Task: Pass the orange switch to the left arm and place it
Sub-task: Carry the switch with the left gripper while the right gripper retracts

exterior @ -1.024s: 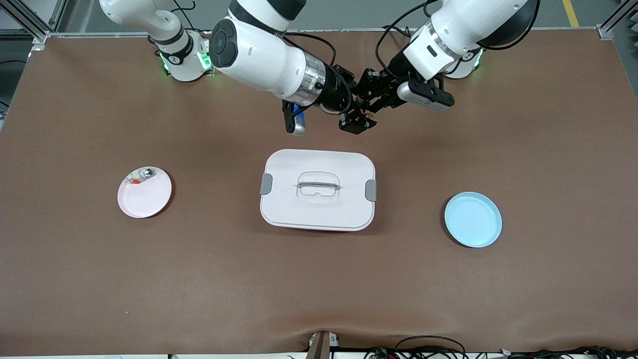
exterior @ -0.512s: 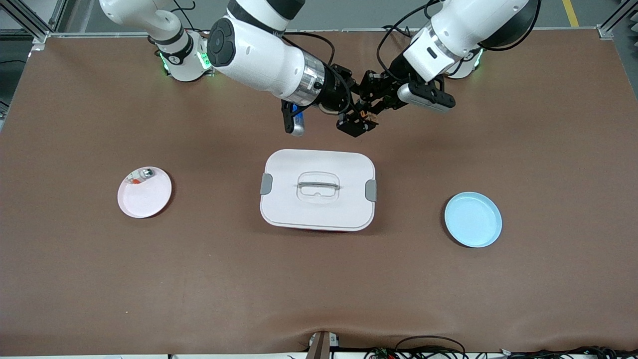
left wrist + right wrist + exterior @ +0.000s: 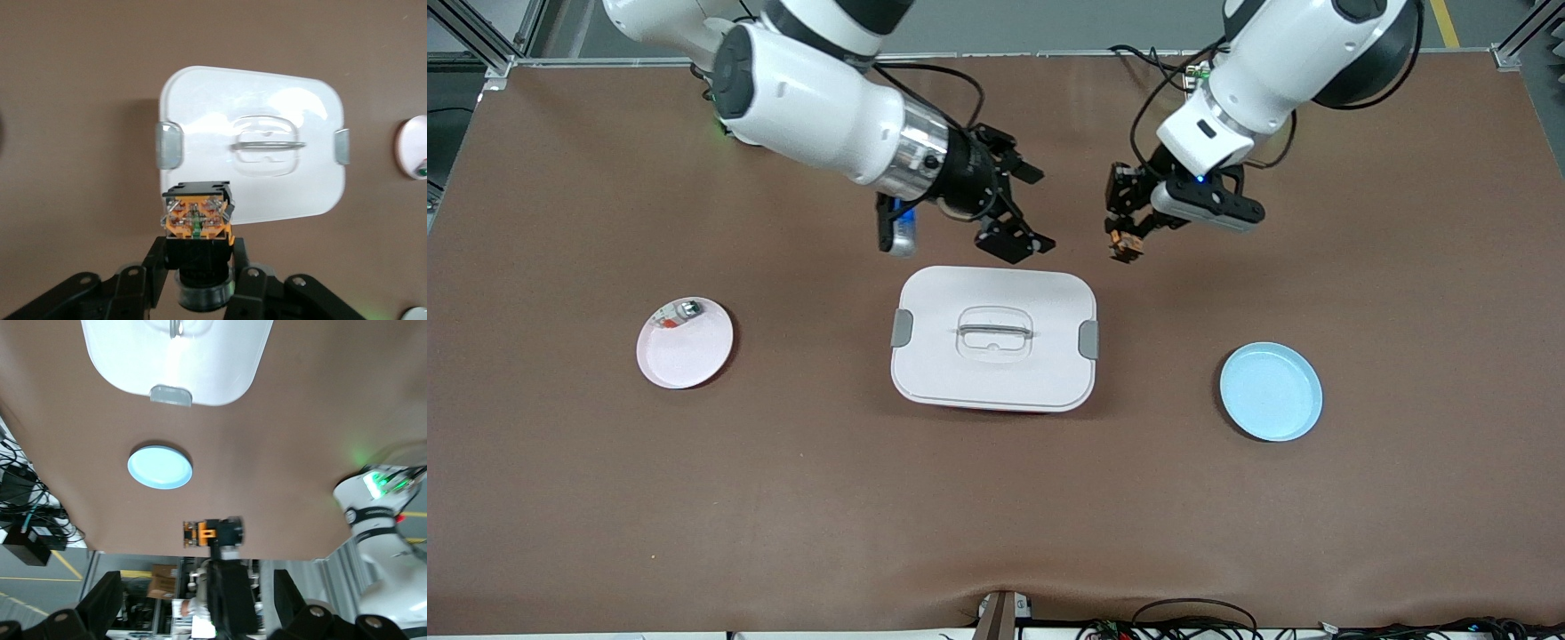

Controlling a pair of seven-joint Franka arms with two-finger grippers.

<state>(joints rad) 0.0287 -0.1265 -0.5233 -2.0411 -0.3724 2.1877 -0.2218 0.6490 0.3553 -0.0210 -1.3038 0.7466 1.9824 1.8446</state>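
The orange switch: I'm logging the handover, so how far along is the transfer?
Done: the handover. The left gripper holds the orange switch in the air, beside the box. The right gripper is open and empty above the box's edge. Left: carry the switch to the light blue plate, probably its goal, and set it down there.

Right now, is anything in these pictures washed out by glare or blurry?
Left wrist view: bright glare whitens the box lid, while the orange switch looks sharp. Right wrist view: the box is blown out too, and the robot base looks smeared. Front view: evenly lit, soft shadow beside the blue plate.
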